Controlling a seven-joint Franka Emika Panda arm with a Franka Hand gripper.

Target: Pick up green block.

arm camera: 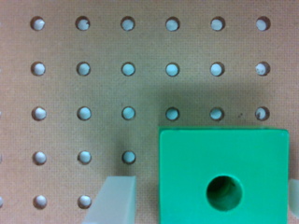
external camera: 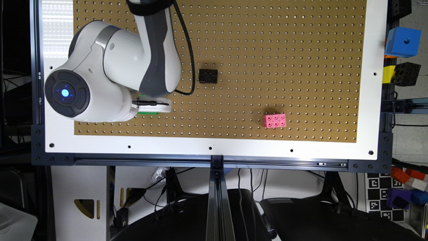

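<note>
Hanging low over the brown pegboard (external camera: 267, 50), the white arm (external camera: 110, 70) has its claw (external camera: 155, 106) right above the green block (arm camera: 223, 175), near the exterior view's left end of the board. From that side only a thin green sliver of the block (external camera: 147, 113) peeks out under the white part past the wrist.

Seen from the wrist, the block sits flat on the board with its round dark hole facing up. The claw (arm camera: 203, 200) stands spread wide: one pale finger (arm camera: 114, 200) is just beside one side of the block with a strip of board showing between them, and the edge of the other finger shows past the opposite side. Whether that far finger touches the block I cannot tell.

Further along the board, well apart from the arm, lies a small black block (external camera: 208, 75), and beyond it toward the exterior view's right a pink studded brick (external camera: 275, 120). Off the board's edge a blue cube (external camera: 403, 42) sits on the frame.
</note>
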